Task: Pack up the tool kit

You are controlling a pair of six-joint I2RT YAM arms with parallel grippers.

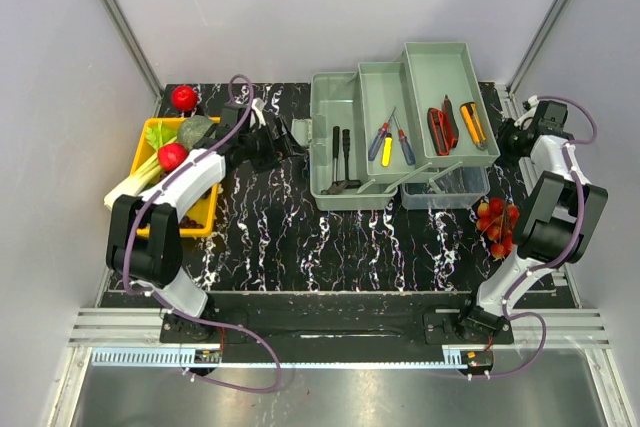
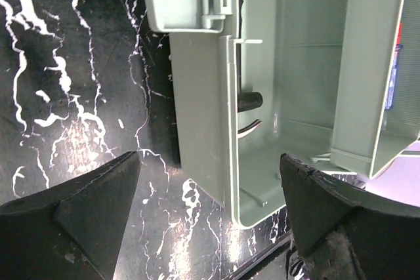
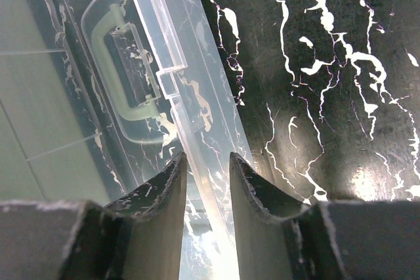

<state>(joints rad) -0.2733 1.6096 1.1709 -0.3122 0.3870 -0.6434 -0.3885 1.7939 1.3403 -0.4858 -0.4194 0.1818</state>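
no readable text, labels or numbers, print on the tool handles (image 1: 438, 129) possibly too small to tell

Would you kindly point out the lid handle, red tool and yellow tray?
lid handle (image 3: 106, 73): right wrist view, long bar.
red tool (image 1: 439, 131): top view, its grip.
yellow tray (image 1: 200, 223): top view, near rim.

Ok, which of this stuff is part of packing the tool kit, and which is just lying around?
For the job:
toolbox
clear lid
screwdrivers
red-handled tool
orange-handled tool
black tools

Lying about:
yellow tray with vegetables
round red fruit
bunch of small red fruits
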